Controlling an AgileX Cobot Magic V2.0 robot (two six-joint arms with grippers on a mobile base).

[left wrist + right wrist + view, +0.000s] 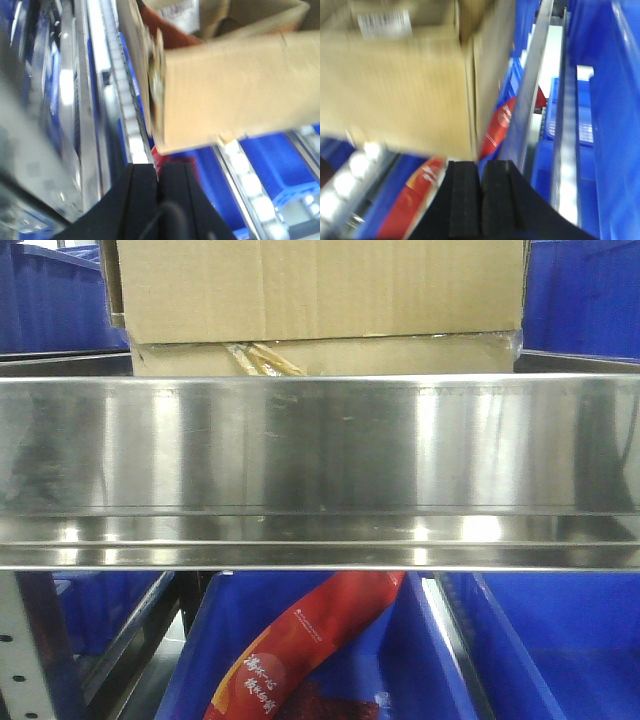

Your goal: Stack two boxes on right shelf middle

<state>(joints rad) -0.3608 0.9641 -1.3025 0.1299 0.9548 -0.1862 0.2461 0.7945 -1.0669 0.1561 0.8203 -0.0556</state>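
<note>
In the front view the tall wide brown box [320, 290] rests on the thin flat box [400, 355], whose yellowish tape scrap [262, 358] hangs at its front. Both sit on the steel right shelf middle, behind its broad shiny lip [320, 470]. Neither gripper shows in this view. The left wrist view is blurred: my left gripper [159, 172] is shut with nothing in it, just below a brown cardboard box [235, 85]. My right gripper [481, 167] is also shut and empty, below a blurred brown box [395, 90].
Blue plastic bins stand beside the boxes [580, 295] and on the level below [520, 650]. A red printed package [300, 650] lies in a lower bin and also shows as the red package [497, 127] in the right wrist view. A steel shelf upright [30, 650] stands at lower left.
</note>
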